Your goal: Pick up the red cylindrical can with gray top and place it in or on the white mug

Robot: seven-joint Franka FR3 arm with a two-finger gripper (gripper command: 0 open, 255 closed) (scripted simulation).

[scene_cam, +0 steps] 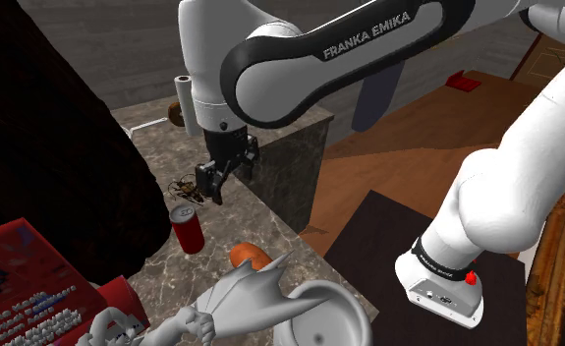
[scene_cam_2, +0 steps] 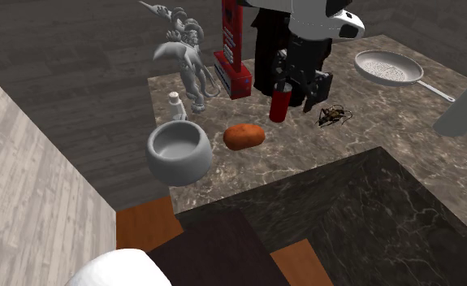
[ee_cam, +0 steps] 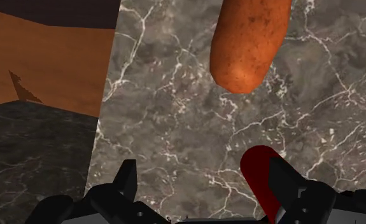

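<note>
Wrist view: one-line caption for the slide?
Open gripper above the marble counter; red can beside one finger, not clasped; sweet potato beyond.

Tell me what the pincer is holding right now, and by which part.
Nothing. The pincer is open above the counter; the red can stands by one finger, not clasped.

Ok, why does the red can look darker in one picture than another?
In the second exterior view the light is dim, so the can looks dark red; in the wrist view the can looks darker still, and the orange vegetable looks vivid; at the shoulder view's left a big shape is nearly black.
</note>
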